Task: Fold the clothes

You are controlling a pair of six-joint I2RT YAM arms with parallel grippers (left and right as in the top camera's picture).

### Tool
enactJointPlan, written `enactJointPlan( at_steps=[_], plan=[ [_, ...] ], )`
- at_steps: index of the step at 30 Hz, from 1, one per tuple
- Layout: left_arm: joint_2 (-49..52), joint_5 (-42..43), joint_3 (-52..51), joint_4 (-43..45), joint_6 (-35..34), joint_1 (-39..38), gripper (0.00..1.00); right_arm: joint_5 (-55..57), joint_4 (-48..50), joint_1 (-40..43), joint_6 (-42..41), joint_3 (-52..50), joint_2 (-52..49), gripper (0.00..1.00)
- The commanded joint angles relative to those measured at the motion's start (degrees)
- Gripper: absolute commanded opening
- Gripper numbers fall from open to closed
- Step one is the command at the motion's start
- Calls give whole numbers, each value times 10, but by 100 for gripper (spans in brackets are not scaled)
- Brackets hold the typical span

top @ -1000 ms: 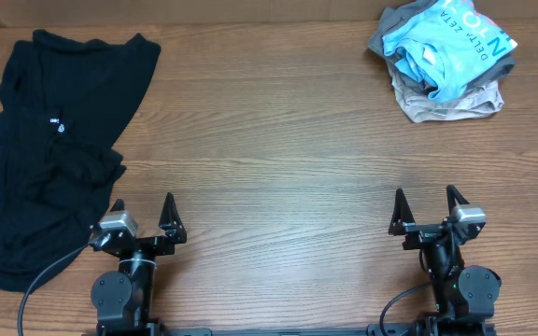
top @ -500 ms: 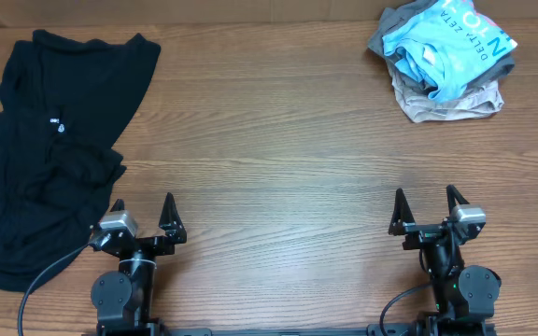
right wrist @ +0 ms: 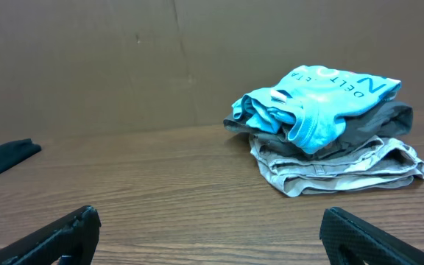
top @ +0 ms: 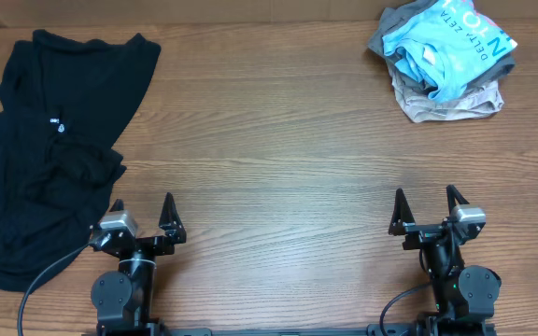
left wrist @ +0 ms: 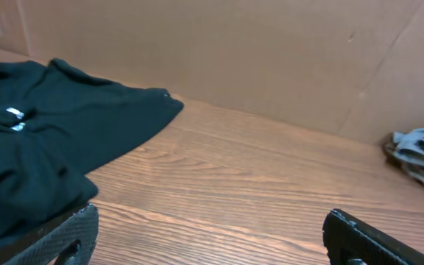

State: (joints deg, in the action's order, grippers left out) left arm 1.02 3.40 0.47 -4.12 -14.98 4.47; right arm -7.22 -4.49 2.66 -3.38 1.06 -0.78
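The left end effector and right end effector both sit wide open, holding nothing, at the near edge of the tabletop. The black shirt lies rumpled at the left, and the blue and beige pile is bunched up far right.

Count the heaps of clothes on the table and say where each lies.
2. A black heap sprawls along the left edge; a smaller stack, light blue over beige, sits at the far right corner. Either may hide more garments.
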Motion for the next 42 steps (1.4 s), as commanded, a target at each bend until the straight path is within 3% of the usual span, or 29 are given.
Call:
enactJointPlan(
  at_steps=[1,14,21,26,36,42],
  plan=[
    [-4,-25,-2,-3,32,-5,100,-1,3,4,-3,-6,6,100],
    [-4,-25,-2,-3,32,-5,100,12,2,4,-3,-6,6,100],
    [-4,12,8,-5,34,-4,100,-52,28,2,-42,-4,6,100],
    [15,26,69,-52,48,-4,100,-82,16,2,-59,30,-8,100],
    [230,26,300,-165,73,-4,100,-148,4,2,-74,186,-174,100],
    [409,39,477,-316,110,-4,100,-213,-70,2,-74,331,-355,100]
  ],
)
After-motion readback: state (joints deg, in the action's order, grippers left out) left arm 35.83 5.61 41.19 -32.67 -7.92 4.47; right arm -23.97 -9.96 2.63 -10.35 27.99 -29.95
